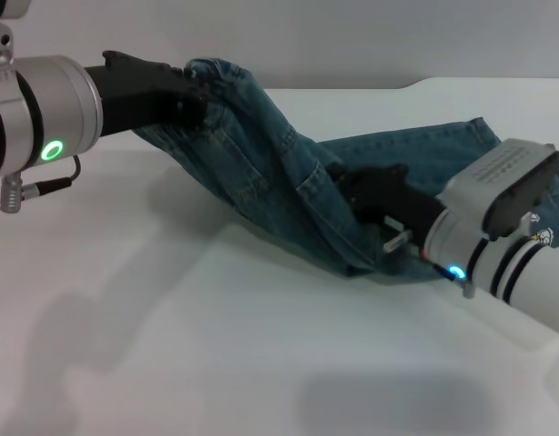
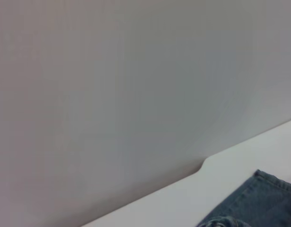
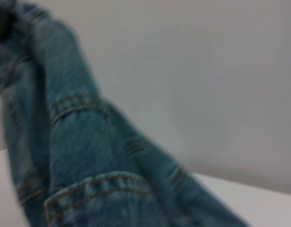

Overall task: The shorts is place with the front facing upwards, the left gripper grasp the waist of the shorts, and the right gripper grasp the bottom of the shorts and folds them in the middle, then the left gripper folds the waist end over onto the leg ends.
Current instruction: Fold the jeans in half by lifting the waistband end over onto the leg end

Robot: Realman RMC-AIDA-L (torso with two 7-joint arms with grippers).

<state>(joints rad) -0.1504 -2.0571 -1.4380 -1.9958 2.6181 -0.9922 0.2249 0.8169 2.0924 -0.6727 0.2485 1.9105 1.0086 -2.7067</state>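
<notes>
The blue-green denim shorts [image 1: 270,173] hang stretched between both arms above the white table [image 1: 215,336]. My left gripper [image 1: 193,86], at the upper left of the head view, is shut on the waist of the shorts [image 1: 211,73] and holds it raised. Lower and to the right, my right gripper [image 1: 347,186] presses into the denim near the middle of the garment; its fingers are buried in cloth. The bottom of the shorts [image 1: 484,132] lies on the table behind the right arm. The right wrist view shows a stitched pocket [image 3: 88,189]. A hem corner [image 2: 263,189] shows in the left wrist view.
A grey wall [image 1: 352,36] stands behind the table, whose back edge has a notch [image 1: 411,86]. Bare white tabletop stretches across the foreground.
</notes>
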